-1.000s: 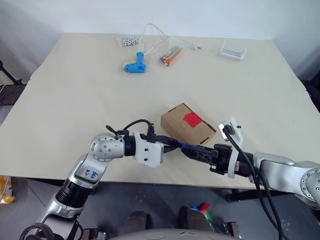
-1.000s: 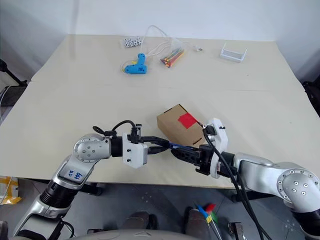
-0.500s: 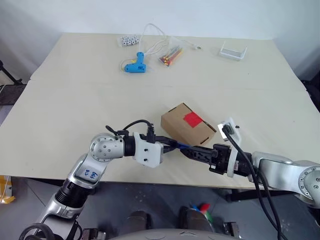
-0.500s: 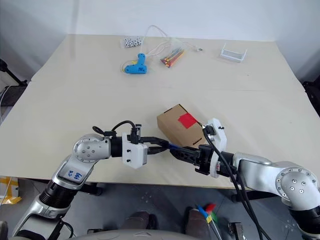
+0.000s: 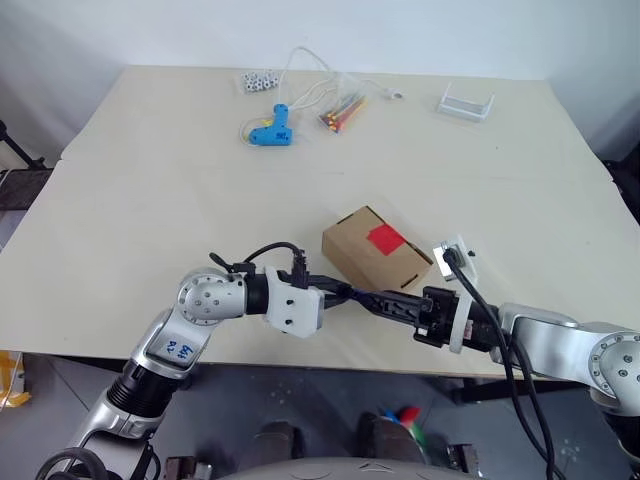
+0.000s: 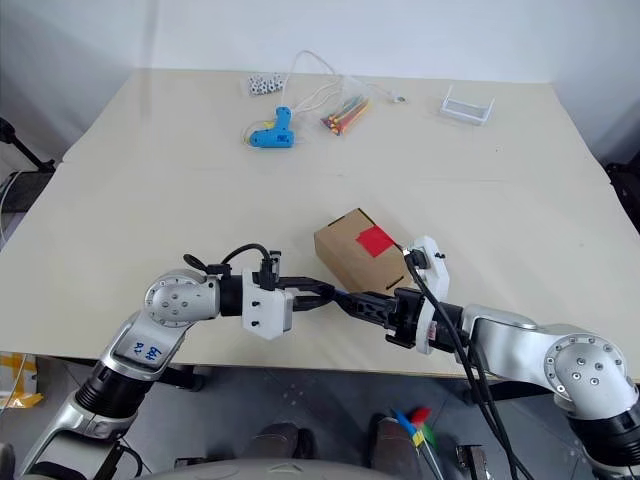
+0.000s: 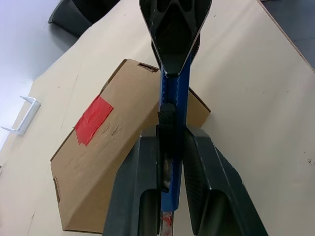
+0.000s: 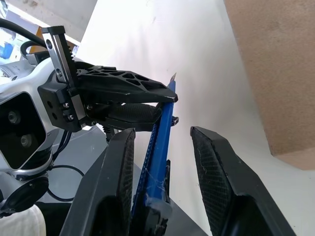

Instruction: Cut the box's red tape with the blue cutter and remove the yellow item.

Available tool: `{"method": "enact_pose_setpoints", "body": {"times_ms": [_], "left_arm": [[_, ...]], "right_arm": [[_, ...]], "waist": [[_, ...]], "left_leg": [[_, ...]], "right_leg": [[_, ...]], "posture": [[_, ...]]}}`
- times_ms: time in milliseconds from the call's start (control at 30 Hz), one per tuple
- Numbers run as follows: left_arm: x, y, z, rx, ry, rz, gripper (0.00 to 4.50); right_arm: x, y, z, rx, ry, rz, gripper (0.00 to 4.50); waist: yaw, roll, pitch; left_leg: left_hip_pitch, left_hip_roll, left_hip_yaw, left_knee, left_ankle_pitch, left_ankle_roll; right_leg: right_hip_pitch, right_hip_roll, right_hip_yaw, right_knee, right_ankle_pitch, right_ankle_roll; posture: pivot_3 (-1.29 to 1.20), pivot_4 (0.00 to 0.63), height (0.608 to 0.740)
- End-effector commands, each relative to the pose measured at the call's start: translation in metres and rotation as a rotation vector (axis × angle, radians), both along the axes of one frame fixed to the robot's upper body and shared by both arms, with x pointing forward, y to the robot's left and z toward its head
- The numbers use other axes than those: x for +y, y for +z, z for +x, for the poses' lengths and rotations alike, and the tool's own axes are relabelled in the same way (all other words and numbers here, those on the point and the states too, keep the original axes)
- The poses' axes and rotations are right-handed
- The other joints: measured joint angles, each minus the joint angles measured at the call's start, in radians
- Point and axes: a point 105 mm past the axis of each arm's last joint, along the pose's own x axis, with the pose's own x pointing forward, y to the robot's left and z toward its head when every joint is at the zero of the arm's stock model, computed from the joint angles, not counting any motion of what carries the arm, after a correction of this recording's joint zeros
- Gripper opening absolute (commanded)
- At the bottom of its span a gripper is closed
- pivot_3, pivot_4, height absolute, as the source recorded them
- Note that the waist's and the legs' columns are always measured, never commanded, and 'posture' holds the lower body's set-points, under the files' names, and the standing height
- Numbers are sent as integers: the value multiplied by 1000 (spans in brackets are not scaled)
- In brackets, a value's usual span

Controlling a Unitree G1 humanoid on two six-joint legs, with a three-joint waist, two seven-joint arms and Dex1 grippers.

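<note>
Near table edge, front of box: both grippers meet tip to tip, the blue cutter (image 7: pixel 173 105) spanning between them.
Left gripper (image 5: pixel 340 293): fingers pinched tight on one end of the cutter; left wrist view shows the blue shaft clamped between both black fingers (image 7: pixel 134 189), a ribbed slider knob just above the pads.
Right gripper (image 5: pixel 384 301): reaches in from the right; its jaws stand apart, with visible gaps on either side of the cutter's shaft in the right wrist view. The shaft runs down into the throat between the fingers (image 8: pixel 220 169); cannot tell whether anything there holds it.
Cutter tip: a thin pointed end pokes out past the left gripper's fingers in the right wrist view; too small to say whether it is a blade.
Cutter from the head views: mostly hidden by the two sets of fingers, only a short blue stretch shows between them.
Box (image 5: pixel 375 247): sits closed on the table just behind the grippers, turned cornerwise; apart from both grippers.
Red tape (image 5: pixel 385 237): uncut patch on the box's top, across the lid seam.
Yellow item: cannot make it out; box lid is shut.
Table (image 5: pixel 150 200): pale, bare around the box.
Far side: light-blue glue gun (image 5: pixel 271 128) with white cord, bundle of coloured sticks (image 5: pixel 341 108), cluster of small white pieces (image 5: pixel 257 81), white tray (image 5: pixel 466 102); all well apart from the box.
</note>
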Motion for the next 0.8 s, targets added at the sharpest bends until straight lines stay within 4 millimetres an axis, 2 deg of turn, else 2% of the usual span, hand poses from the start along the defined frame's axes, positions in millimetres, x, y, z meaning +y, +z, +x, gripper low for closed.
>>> {"method": "enact_pose_setpoints", "body": {"times_ms": [33, 100, 200, 233, 467, 533, 600, 633, 700, 733, 800], "left_arm": [[-4, 9, -7, -43, -30, -20, 410], [-4, 10, -7, -45, -27, -22, 410], [-4, 10, -7, -47, -25, -23, 410], [-4, 10, -7, -48, -25, -23, 410], [-4, 11, -9, -32, -38, -23, 410], [-3, 12, -14, -8, -69, -32, 1039], [0, 13, -20, 34, -89, -51, 1453], [6, 11, -23, 99, -91, -51, 1752], [30, 3, -34, 339, -64, -50, 2327], [48, -3, -35, 430, -21, -21, 2591], [86, -15, -33, 568, 110, 11, 2629]], "right_arm": [[0, 11, 0, -30, 12, 27, 1661], [1, 10, 0, -26, 18, 21, 1273], [2, 9, 0, -22, 26, 22, 341], [2, 9, 0, -20, 29, 22, 258], [2, 7, 0, -13, 35, 23, 258], [1, 8, 0, -14, 36, 23, 258], [0, 8, -1, -17, 38, 21, 258], [-2, 10, -4, -30, 51, 23, 258], [-7, 18, -15, -68, 104, 37, 258], [-11, 24, -24, -95, 149, 51, 257], [-24, 34, -40, -136, 196, 66, 257]], "waist": [[0, 0, 0], [0, 0, 0], [0, 0, 0], [0, 0, 0], [0, 0, 0], [0, 0, 0], [-1, 0, 0], [-2, 0, 0], [-3, 1, 0], [-3, 2, 1], [-3, 3, 2]], "left_leg": [[0, 0, 0, 0, 0, 0], [0, 0, 0, 0, 0, 0], [0, 0, 0, 0, 0, 0], [0, 0, 0, 0, 0, 0], [0, 0, 0, 0, 0, 0], [0, 0, 0, 0, 0, 0], [0, 0, 0, 0, 0, 0], [0, 0, 0, 0, 0, 0], [0, 0, -1, 0, 0, 0], [-1, 0, -2, -1, 0, 0], [-1, 1, -3, -1, 0, -1]], "right_leg": [[0, 0, 0, 0, 0, 0], [0, 0, 0, 0, 0, 0], [0, 0, 0, 0, 0, 0], [0, 0, 0, 0, 0, 0], [0, 0, 0, 0, 0, 0], [0, 0, 0, 0, 0, 0], [0, -1, 0, 0, 0, 0], [0, -1, 1, 0, 0, 0], [0, -1, 1, 0, 0, 0], [0, -1, 1, 0, 0, 0], [-1, 0, 0, 0, 0, 0]], "posture": [[0, 150, 740], [0, 150, 740], [0, 150, 740], [0, 150, 740], [0, 150, 740], [0, 150, 740], [0, 150, 740], [0, 150, 740], [0, 150, 740], [0, 150, 740], [0, 150, 740]]}}
